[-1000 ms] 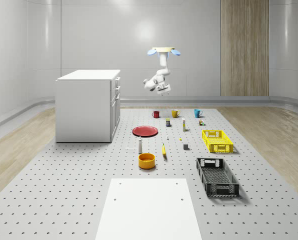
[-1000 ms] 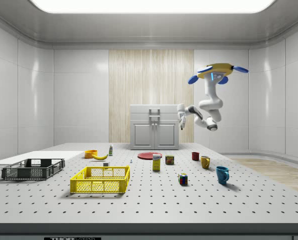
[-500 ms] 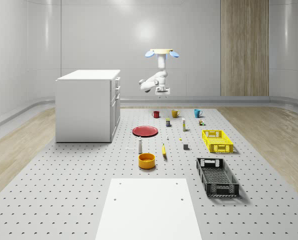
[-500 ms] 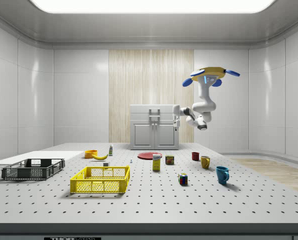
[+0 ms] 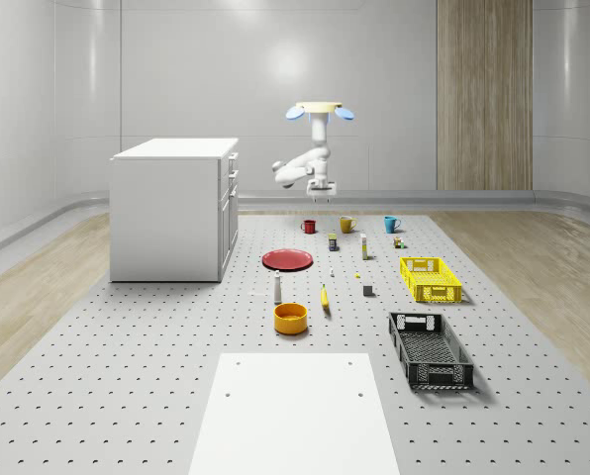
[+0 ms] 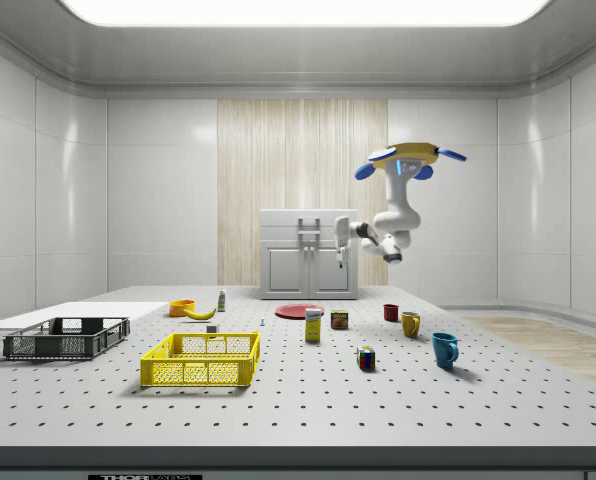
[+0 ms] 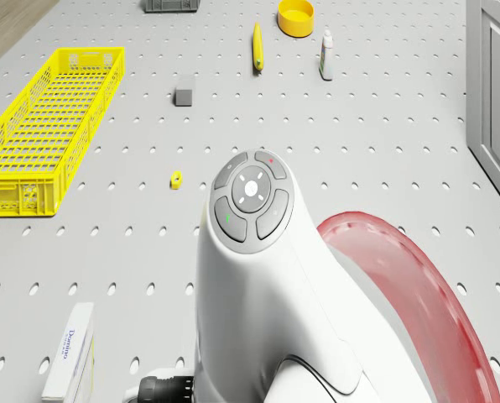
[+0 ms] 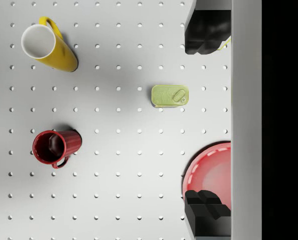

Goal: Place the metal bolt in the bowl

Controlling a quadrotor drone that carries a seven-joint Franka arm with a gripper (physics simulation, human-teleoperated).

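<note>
In the whole-scene view the drone hovers high over the bench just beyond the red plate. Its gripper hangs well above the plate's far edge. What I take for the metal bolt is a tiny speck just nearer than the plate, and the bowl sits nearer again. The side view shows the gripper well clear of everything. In the wrist view the fingers stand apart and empty, over the plate's rim. The bolt is likely stiff, dense and slick, so a pinch across its shank seems best.
</note>
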